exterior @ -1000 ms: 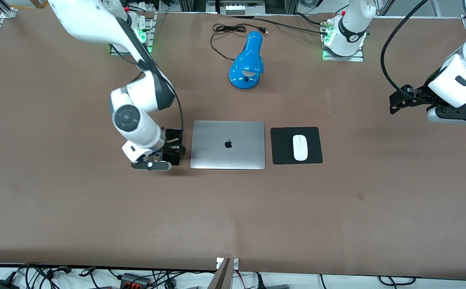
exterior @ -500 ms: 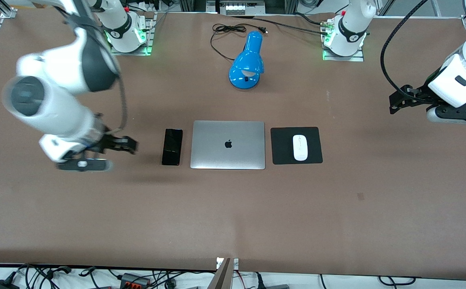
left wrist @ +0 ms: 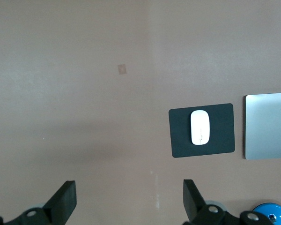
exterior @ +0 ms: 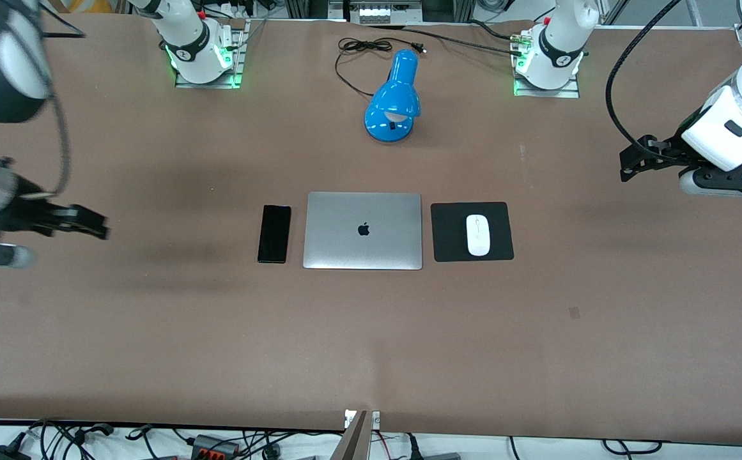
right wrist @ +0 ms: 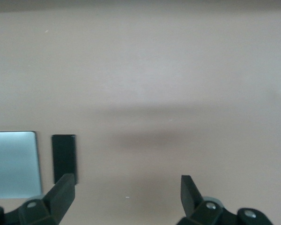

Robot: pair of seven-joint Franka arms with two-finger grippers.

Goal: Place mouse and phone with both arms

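Phone point(exterior: 274, 233) lies flat beside the laptop point(exterior: 362, 230) and mouse point(exterior: 478, 234) sits on its pad point(exterior: 472, 231) — both placed, you'd judge — right gripper point(exterior: 86, 223) and left gripper point(exterior: 633, 165) splayed, empty, probably just needing parking.

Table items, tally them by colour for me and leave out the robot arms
Black: 2, the phone and the mouse pad
White: 1, the mouse
Silver: 1, the laptop
Blue: 1, the lamp
Total: 5
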